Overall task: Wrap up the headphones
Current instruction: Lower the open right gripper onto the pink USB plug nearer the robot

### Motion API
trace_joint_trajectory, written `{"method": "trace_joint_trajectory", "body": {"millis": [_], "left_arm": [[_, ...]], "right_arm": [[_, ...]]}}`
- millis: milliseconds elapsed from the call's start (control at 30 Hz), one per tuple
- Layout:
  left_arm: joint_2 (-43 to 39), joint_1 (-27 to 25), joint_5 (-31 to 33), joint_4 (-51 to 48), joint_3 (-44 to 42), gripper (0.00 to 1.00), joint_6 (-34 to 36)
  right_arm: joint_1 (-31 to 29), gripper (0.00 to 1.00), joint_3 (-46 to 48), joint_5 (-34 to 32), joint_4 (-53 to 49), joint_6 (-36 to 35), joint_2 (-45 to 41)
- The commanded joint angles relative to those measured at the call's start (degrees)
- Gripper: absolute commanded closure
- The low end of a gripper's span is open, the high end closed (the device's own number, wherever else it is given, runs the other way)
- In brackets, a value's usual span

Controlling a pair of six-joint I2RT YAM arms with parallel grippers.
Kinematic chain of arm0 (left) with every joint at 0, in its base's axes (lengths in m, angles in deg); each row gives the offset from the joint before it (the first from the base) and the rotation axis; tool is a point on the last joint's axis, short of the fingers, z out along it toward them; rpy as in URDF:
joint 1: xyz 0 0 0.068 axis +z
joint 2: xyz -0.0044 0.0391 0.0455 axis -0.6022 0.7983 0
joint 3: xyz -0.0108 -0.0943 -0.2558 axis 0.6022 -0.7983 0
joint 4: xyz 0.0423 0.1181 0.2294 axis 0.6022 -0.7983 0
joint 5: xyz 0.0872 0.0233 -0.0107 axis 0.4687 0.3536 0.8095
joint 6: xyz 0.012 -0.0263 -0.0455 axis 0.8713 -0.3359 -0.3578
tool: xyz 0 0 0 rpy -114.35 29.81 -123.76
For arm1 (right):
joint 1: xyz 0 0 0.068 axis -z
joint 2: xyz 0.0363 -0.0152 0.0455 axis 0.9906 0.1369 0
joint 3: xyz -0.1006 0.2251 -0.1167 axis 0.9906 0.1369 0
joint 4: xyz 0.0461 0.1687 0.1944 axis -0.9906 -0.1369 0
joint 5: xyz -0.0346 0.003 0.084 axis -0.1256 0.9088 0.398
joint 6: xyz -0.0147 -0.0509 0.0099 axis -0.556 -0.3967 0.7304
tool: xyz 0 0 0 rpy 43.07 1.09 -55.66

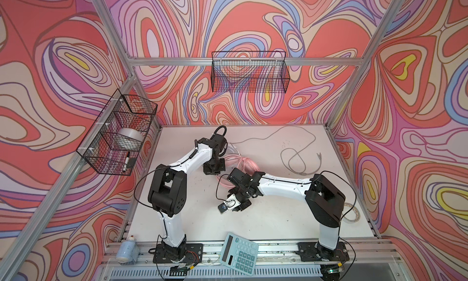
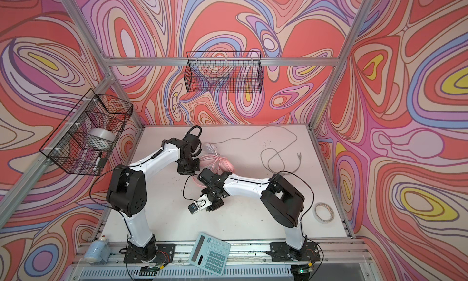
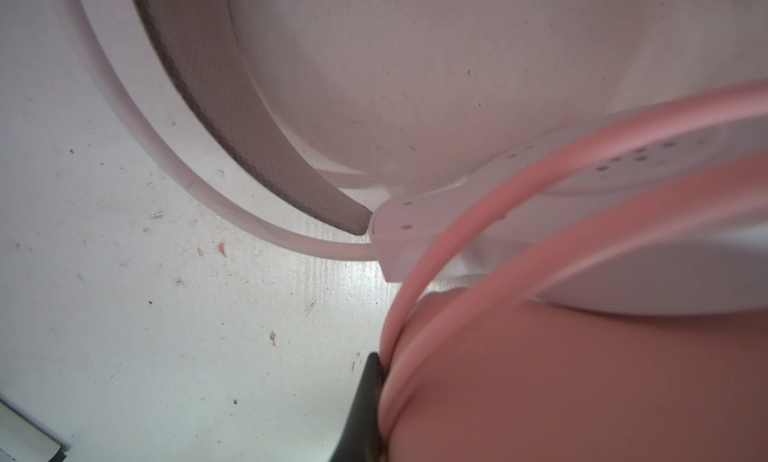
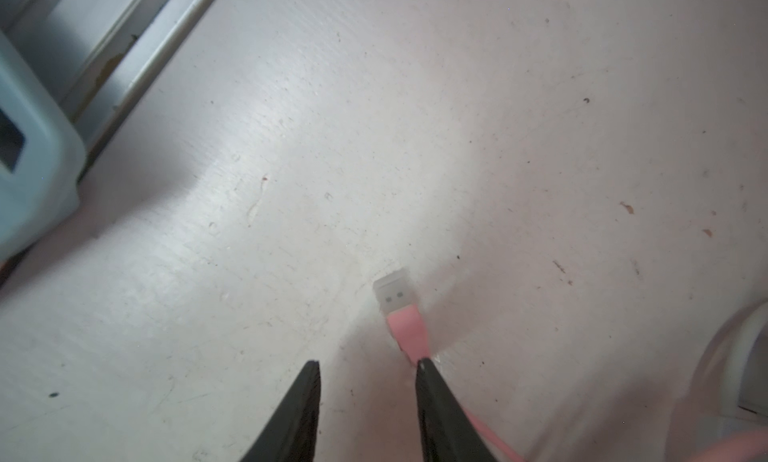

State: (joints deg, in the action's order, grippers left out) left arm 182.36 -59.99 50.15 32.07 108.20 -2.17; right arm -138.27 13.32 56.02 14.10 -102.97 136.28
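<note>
The pink headphones lie in the middle of the surface, a little toward the far side, mostly hidden under the left arm in both top views. Their pink cable lies in loose loops just right of the left hand. That hand is closed tight. In the left wrist view only one black finger shows, with strands of pink cable pressed along it. The other finger is hidden behind the pink headset, so I cannot tell whether the cable is actually pinched.

The white headphones lie touching the pink pair on the far side, and their grey-lined headband curves away over the surface. Their greyish cable trails in open curls across the far right of the surface, well apart from both hands.

The right hand is nearer than the pink loops and points down at the surface. Its jaws stand partly open with bare surface between them. The pink cable's USB plug lies flat just beyond one fingertip, and the cable runs back past that finger on its outer side.

A pale blue calculator sits at the near edge.
</note>
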Motion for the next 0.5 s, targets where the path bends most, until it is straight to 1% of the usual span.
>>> {"method": "trace_joint_trajectory", "body": {"millis": [0,333,467], "left_arm": [[1.42,-0.33,-0.5,-0.88,-0.38,1.0,0.31],[1.52,-0.32,-0.29,-1.13,-0.11,1.0,0.58],[1.31,-0.32,-0.23,-1.31,-0.16,1.0,0.49]], "right_arm": [[-0.65,0.59,-2.67,-2.34,0.11,-1.56,2.63],[-0.66,0.58,-7.42,-5.06,-2.66,-1.42,8.01],[-0.72,0.58,-9.95,-5.66,-5.42,-1.65,9.85]]}}
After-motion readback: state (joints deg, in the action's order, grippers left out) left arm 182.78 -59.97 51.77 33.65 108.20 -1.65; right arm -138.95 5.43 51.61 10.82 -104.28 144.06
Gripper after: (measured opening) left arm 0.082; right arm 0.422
